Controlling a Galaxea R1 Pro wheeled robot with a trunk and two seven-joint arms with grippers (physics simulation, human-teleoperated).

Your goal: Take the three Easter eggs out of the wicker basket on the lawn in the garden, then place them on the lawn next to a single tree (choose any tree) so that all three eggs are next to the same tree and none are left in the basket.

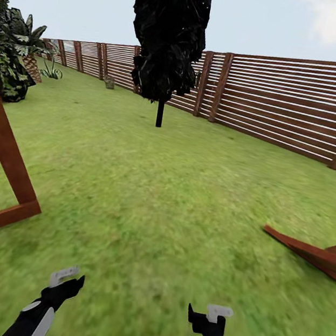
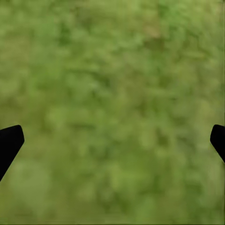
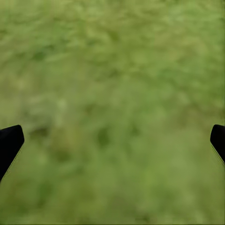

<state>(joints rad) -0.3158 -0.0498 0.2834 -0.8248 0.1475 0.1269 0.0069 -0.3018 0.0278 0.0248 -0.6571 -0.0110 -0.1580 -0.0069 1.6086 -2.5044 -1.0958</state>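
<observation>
The lawn (image 1: 164, 189) of the garden stretches ahead of me as mottled green grass. The Easter eggs and the wicker basket are out of view. My left gripper (image 1: 70, 278) and right gripper (image 1: 206, 312) hang low over the grass at the near edge of the head view. In the left wrist view the left gripper (image 2: 112, 140) is open, its black fingertips far apart over bare grass (image 2: 112, 84). The right gripper (image 3: 112, 140) is open in the same way above grass (image 3: 112, 84), with nothing between its fingers.
A thin black-trunked tree with near-black foliage (image 1: 169, 37) stands ahead by the brown slatted fence (image 1: 288, 101). A short palm (image 1: 29, 63) and dark bushes (image 1: 6, 70) are at far left. A brown wooden frame (image 1: 5, 157) rises close on my left. Brown wooden boards (image 1: 312, 252) lie at right.
</observation>
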